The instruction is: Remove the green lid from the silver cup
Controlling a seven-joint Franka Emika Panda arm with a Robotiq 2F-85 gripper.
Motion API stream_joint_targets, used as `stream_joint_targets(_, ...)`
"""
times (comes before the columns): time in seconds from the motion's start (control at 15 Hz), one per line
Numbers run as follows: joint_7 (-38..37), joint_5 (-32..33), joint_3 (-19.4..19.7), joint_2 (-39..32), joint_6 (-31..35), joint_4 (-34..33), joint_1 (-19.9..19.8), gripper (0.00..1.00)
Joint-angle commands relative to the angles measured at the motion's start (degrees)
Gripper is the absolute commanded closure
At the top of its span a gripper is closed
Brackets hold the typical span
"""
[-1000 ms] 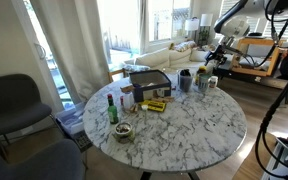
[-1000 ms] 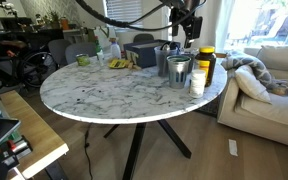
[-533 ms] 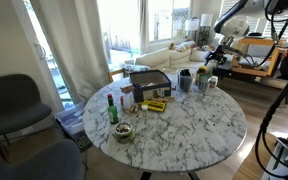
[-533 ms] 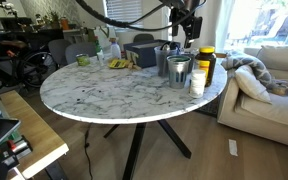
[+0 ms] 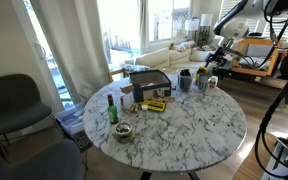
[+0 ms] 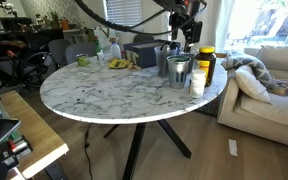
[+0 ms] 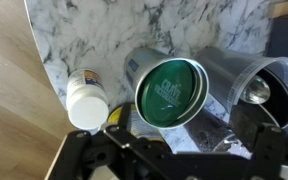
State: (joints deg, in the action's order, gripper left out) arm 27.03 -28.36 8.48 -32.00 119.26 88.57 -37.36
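Silver cup (image 7: 141,63) mouth hidden w/ green lid (image 7: 171,90)

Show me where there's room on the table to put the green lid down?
The wide bare marble between the small bowl and the cups is free. It is crowded around the green lid: the white bottle and a second cup stand close beside it.
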Motion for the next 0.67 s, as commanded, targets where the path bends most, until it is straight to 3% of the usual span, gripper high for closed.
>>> stream_joint_targets(0.0, -0.28, 0.46, -0.73, -0.17, -0.11, -0.4, -0.64, 0.0)
stream_joint_targets(0.27, 1.57, -1.87, -2.05, -0.87, -0.21, -0.99, -1.73, 0.0)
stream_joint_targets(0.33, 1.34, -1.57, -2.07, -1.14, -0.19, -1.18, -1.66, 0.04)
stream_joint_targets(0.4, 1.26, -1.3, -2.12, -1.35, 0.06, -1.21, -1.6, 0.14)
stream_joint_targets(0.53, 1.04, -0.97, -2.05, -1.74, 0.55, -1.3, -1.51, 0.15)
stream_joint_targets(0.6, 1.29, -0.93, -2.07, -1.97, 0.82, -1.4, -1.57, 0.22)
